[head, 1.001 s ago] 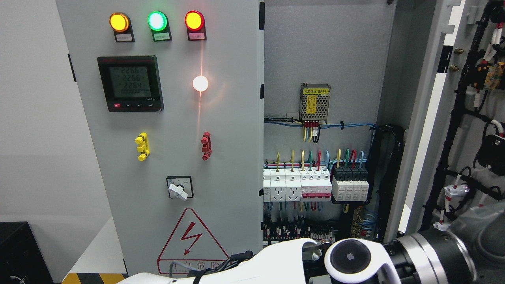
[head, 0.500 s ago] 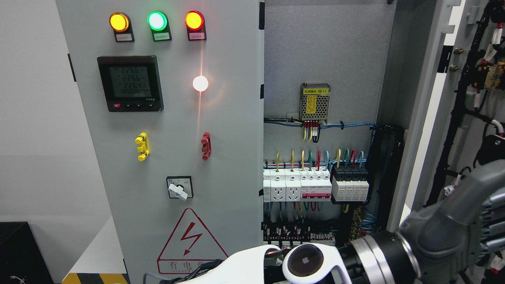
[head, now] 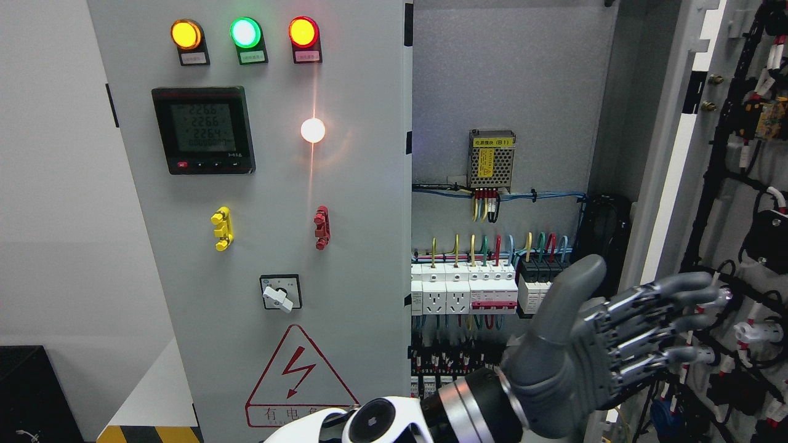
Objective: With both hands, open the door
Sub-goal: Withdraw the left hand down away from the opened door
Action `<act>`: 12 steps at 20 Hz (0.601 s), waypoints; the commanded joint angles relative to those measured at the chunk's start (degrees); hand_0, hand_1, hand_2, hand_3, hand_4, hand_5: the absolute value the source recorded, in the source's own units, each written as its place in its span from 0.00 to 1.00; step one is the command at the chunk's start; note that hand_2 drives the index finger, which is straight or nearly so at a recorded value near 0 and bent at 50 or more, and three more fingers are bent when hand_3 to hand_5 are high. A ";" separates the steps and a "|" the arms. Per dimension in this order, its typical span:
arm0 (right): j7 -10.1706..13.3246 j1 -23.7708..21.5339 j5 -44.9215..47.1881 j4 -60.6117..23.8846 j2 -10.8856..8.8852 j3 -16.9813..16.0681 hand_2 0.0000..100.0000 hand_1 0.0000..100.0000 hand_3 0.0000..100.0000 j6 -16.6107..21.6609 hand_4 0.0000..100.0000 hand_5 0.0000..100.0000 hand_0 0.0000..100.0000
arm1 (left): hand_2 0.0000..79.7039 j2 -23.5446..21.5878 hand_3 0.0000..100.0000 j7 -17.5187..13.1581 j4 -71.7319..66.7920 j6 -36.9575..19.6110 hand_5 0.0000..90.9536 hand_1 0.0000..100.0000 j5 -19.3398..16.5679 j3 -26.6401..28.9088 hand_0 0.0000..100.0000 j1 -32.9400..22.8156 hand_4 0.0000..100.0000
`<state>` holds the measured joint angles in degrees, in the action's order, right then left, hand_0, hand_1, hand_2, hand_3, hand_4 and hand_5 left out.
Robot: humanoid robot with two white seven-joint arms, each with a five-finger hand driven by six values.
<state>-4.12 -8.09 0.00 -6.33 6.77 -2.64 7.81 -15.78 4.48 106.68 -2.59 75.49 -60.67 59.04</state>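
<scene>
The grey cabinet's left door (head: 357,203) is closed, carrying three lit lamps, a meter (head: 203,130) and a rotary switch (head: 281,293). The right door (head: 668,184) is swung open, its inner face with black wiring (head: 720,184) turned toward me. My left arm comes in at the bottom and reaches across to the right. Its grey left hand (head: 643,311) is open, thumb up and fingers stretched toward the right door's inner side. The fingertips (head: 708,284) overlap the wiring there; I cannot tell whether they touch it.
Inside the cabinet are a power supply (head: 491,159), a row of breakers and sockets (head: 468,292) and coloured wires. A yellow handle (head: 222,229) and a red handle (head: 321,227) sit on the left door. A black box (head: 31,394) stands at the lower left.
The left arm has swung up and to the left. The hand, earlier mostly out of frame at the lower right, now shows fully with fingers extended at the right door.
</scene>
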 commanded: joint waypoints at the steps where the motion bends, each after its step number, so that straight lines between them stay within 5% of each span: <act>1: -0.01 0.00 1.41 0.00 0.00 0.00 0.00 0.00 0.00 0.01 0.00 0.00 0.19 | 0.00 -14.28 0.00 -0.26 6.52 -1.45 0.00 0.00 -0.34 6.17 0.00 -10.86 0.00; 12: -0.01 0.00 1.41 0.00 0.00 0.00 0.00 0.00 0.00 0.01 0.00 0.00 0.19 | 0.00 -17.98 0.00 -0.26 2.05 -4.18 0.00 0.00 -6.04 6.70 0.00 -35.55 0.00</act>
<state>-4.11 -8.09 0.00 -6.33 6.77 -2.64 7.81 -27.16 4.23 109.94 -6.69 72.43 -56.43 35.50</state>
